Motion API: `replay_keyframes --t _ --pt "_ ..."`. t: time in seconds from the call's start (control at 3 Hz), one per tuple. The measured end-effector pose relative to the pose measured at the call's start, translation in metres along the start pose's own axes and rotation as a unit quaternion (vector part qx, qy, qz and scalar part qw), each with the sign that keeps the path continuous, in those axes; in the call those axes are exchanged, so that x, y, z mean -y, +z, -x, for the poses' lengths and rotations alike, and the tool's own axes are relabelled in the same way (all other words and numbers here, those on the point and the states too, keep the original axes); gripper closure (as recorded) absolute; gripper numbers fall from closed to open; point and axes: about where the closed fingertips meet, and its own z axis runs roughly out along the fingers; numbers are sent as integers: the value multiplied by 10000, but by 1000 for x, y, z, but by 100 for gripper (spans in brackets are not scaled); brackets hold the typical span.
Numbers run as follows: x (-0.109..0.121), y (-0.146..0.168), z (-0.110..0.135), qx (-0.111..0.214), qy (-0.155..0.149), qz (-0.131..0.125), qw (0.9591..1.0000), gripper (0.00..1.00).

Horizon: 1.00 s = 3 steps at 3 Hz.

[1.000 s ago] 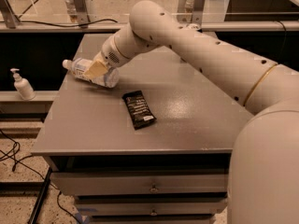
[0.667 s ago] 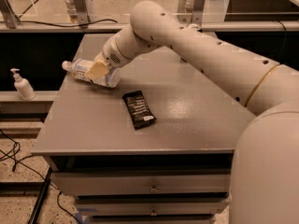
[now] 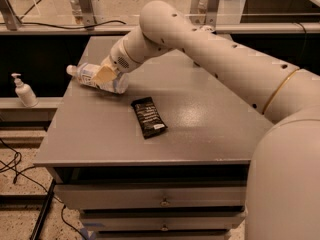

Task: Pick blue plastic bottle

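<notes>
The blue plastic bottle (image 3: 92, 77) is clear with a white cap and a pale label. It is tilted near the left edge of the grey table (image 3: 200, 129), with its cap pointing left past the edge. My gripper (image 3: 107, 76) is at the end of the white arm that reaches in from the right. It is shut around the bottle's middle, and one tan finger (image 3: 104, 74) shows across the front of the label. The bottle's far end is visible just below the wrist.
A black snack packet (image 3: 148, 116) lies flat on the table just right of and in front of the bottle. A small white pump dispenser (image 3: 23, 90) stands on a low ledge to the left of the table. Drawers (image 3: 160, 199) are below the tabletop, and cables lie on the floor at the left.
The bottle and gripper have shifted very slightly. The grip looks the same, and the packet has not moved.
</notes>
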Motion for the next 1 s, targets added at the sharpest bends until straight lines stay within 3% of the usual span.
replay_keyframes --t 0.33,0.67,1.0 --pt "14 -57 10 132 -125 -426 9989 100" --pt "23 -129 21 338 -190 -943 9948 100" --pt "24 -172 21 481 -150 -1189 9916 100"
